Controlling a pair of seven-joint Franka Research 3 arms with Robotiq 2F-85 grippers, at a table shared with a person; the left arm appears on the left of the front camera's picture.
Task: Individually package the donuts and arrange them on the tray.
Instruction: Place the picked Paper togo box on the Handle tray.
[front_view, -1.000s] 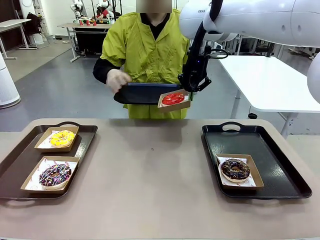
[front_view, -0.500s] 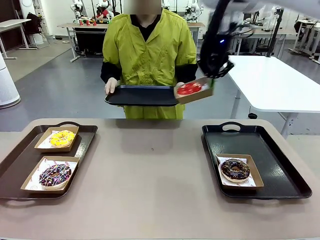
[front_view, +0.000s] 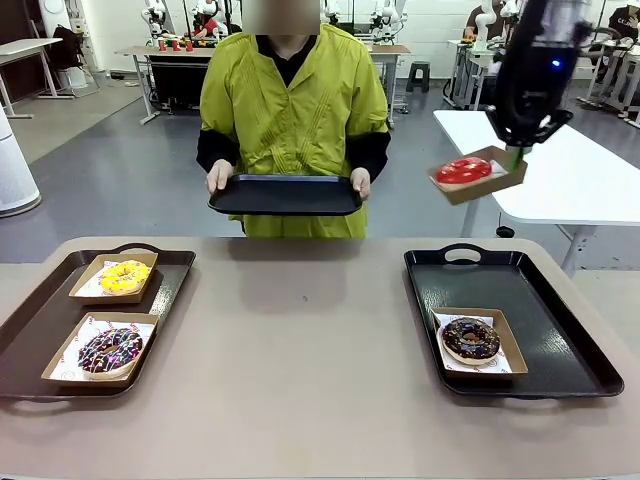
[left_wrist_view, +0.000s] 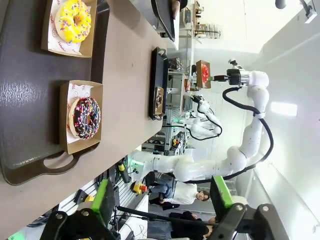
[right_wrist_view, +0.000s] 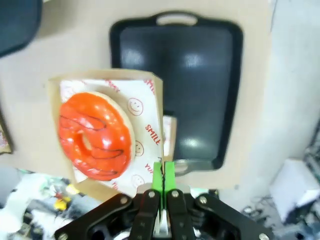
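My right gripper (front_view: 514, 152) is shut on the edge of a cardboard box (front_view: 484, 178) holding the red-iced donut (front_view: 463, 170), up in the air beyond the far end of the black tray (front_view: 480, 280). In the right wrist view the gripper (right_wrist_view: 163, 172) pinches the box rim beside the red donut (right_wrist_view: 95, 135), and the black tray (right_wrist_view: 200, 75) lies below. On that tray a dark chocolate donut (front_view: 470, 338) sits boxed. The yellow-iced donut (front_view: 124, 276) and the sprinkled donut (front_view: 110, 350) rest in boxes on the brown tray (front_view: 30, 330). My left gripper (left_wrist_view: 161, 197) is open and holds nothing.
Across the table a person holds a second black tray (front_view: 285, 193) level in both hands. A white table (front_view: 560, 170) stands behind my right arm. The tan tabletop (front_view: 300, 340) stretches between the two trays.
My right arm has carried the boxed red donut off the person's tray, rightward and slightly up. The person now grips that tray with both hands.
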